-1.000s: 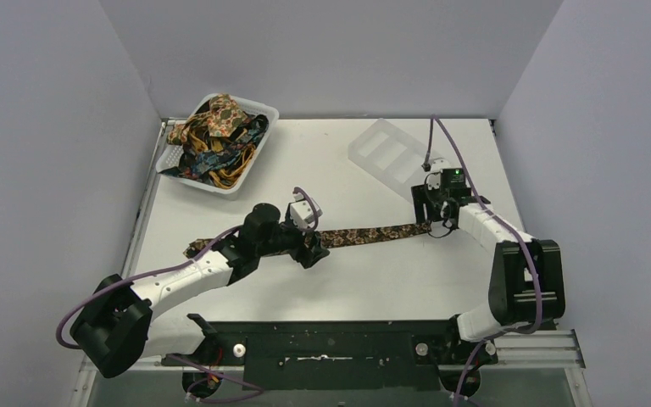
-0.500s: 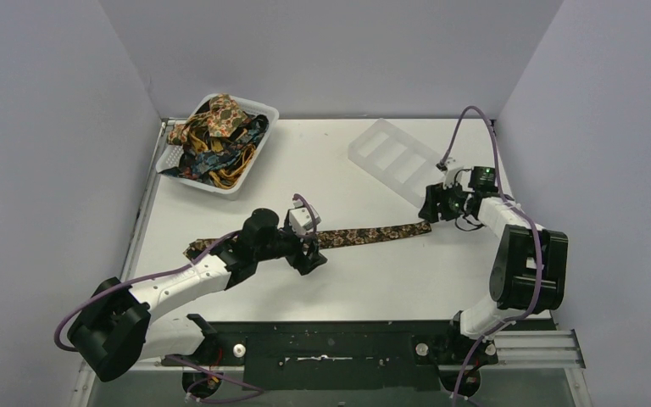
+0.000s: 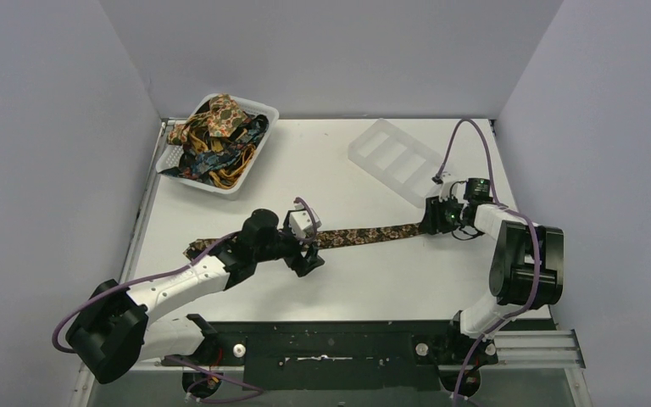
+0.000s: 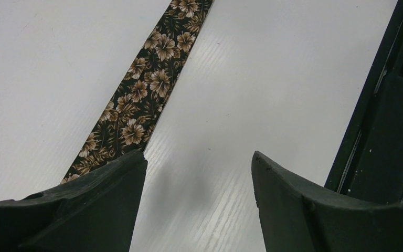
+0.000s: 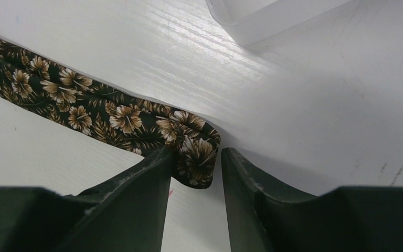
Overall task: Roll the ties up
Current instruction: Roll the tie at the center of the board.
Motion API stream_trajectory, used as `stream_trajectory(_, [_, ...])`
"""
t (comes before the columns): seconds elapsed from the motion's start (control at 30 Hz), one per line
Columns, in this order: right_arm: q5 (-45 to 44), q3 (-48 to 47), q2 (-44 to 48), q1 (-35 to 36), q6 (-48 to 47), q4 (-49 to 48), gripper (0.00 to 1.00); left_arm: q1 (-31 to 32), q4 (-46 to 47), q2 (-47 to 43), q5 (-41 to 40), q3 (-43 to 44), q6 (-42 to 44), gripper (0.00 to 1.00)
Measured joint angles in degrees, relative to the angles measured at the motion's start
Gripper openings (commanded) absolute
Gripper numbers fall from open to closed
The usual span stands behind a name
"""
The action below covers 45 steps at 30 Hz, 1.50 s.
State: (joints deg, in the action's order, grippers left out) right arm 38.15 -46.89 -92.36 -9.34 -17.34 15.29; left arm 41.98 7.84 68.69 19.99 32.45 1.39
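A dark brown floral tie (image 3: 364, 235) lies flat across the middle of the table, running left to right. My left gripper (image 3: 308, 257) hovers over its middle. In the left wrist view it (image 4: 198, 156) is open and empty, with the tie (image 4: 147, 89) passing under its left finger. My right gripper (image 3: 431, 222) is at the tie's right end. In the right wrist view it (image 5: 197, 152) is closing on the folded-over tip of the tie (image 5: 120, 118). More ties (image 3: 216, 136) are heaped in the basket.
A white plastic basket (image 3: 258, 114) stands at the back left. A clear compartment tray (image 3: 390, 153) lies at the back right, just beyond my right gripper, and also shows in the right wrist view (image 5: 273, 16). The black base rail (image 4: 393, 105) runs along the near edge.
My right wrist has turned and shifted a little right at the tie's end, its cable swinging up and over. My left gripper has edged slightly toward the near side.
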Motion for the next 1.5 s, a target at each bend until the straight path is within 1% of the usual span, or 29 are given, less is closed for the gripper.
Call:
stream_trajectory(0.03, [0.0,0.0,-0.46,0.0,0.07,-0.2,0.38,0.0,-0.22,-0.09,-0.02,0.0,0.28,0.71])
stream_trajectory(0.1, [0.42,-0.04,-1.31,-0.07,0.15,-0.42,0.31,0.0,-0.61,-0.24,-0.11,0.0,0.63,0.71])
stream_trajectory(0.23, [0.31,-0.33,-1.53,-0.37,0.11,-0.42,0.19,0.0,-0.74,-0.76,-0.44,0.0,0.94,0.71])
stream_trajectory(0.37, [0.2,-1.16,-1.92,-0.37,0.5,-0.17,0.05,0.0,-0.61,-1.01,-0.46,-0.07,0.98,0.71])
stream_trajectory(0.43, [-0.15,-2.1,-1.92,-0.33,1.64,0.5,0.01,0.0,-0.42,-1.03,-0.46,-0.28,0.94,0.71])
stream_trajectory(0.57, [-3.26,-3.52,-0.79,0.42,5.33,1.6,0.0,0.0,-0.07,-1.14,-0.81,-0.83,0.74,0.7])
stream_trajectory(0.7, [-10.51,-4.68,2.86,2.45,9.73,5.55,0.0,0.0,1.6,-1.53,-3.19,-1.6,-0.28,0.71])
stream_trajectory(0.87, [-19.17,-8.28,7.37,10.36,13.77,10.1,0.01,-0.04,4.55,-2.67,-8.11,-3.1,-4.0,0.71])
stream_trajectory(1.03, [-26.91,-10.6,10.84,19.74,19.82,11.17,0.0,-0.26,7.04,-3.28,-11.21,-3.89,-7.3,0.71])
stream_trajectory(1.13, [-32.87,-12.5,9.49,25.79,22.99,12.92,0.0,-0.55,7.76,-3.5,-12.33,-4.0,-8.52,0.71])
stream_trajectory(1.3, [-41.05,-16.48,3.34,34.21,27.52,15.34,0.01,-1.6,8.37,-4.5,-14.25,-4.72,-10.54,0.71])
stream_trajectory(1.5, [-45.48,-20.13,-3.19,41.22,30.62,17.57,0.02,-3.1,8.5,-6.4,-15.76,-5.97,-12.52,0.71])
